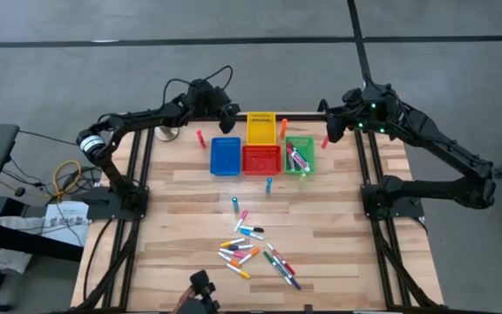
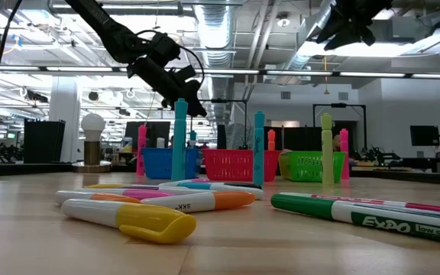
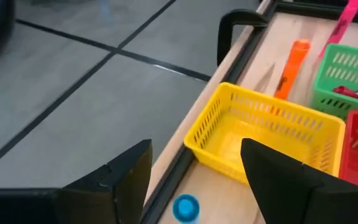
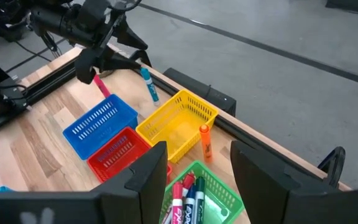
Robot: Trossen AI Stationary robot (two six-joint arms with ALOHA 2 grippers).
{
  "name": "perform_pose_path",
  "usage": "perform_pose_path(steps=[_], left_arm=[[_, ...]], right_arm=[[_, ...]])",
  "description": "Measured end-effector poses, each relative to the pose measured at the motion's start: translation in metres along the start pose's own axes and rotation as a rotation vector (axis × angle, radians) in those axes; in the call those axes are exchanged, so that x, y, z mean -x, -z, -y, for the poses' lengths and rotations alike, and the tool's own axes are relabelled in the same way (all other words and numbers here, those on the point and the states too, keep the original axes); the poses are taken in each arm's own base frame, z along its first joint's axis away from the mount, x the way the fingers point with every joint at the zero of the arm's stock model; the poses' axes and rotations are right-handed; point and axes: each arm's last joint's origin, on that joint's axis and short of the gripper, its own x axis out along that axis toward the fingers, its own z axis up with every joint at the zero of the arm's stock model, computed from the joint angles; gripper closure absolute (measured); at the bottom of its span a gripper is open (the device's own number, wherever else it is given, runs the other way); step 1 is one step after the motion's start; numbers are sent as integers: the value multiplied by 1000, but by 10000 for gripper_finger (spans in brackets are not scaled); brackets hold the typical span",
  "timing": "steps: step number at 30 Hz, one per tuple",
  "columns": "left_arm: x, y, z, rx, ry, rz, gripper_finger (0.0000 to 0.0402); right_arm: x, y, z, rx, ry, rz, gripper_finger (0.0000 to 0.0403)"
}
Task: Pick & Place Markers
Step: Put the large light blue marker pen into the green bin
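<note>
left gripper (image 4: 114, 53): jaws released, above blue marker (image 4: 149, 85) standing beside yellow bin (image 1: 261, 128) | right gripper (image 1: 331, 125): jaws parted, empty, over green bin (image 1: 301, 155)

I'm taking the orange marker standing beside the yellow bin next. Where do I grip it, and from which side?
Grip the orange marker by its upper end, coming straight down from above. It stands upright on the table, just outside the yellow bin, with the green bin close on its other side, so a sideways approach would likely hit a basket wall. Its top stands free.
</note>
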Motion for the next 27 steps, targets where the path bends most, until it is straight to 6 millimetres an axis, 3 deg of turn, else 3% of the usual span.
perform_pose_path(steps=[9,27], left_arm=[[-2,22,3,16,11,-49,156],[-4,26,0,17,-3,-35,156]], right_arm=[[0,0,0,0,0,1,234],[0,0,0,-7,-1,3,232]])
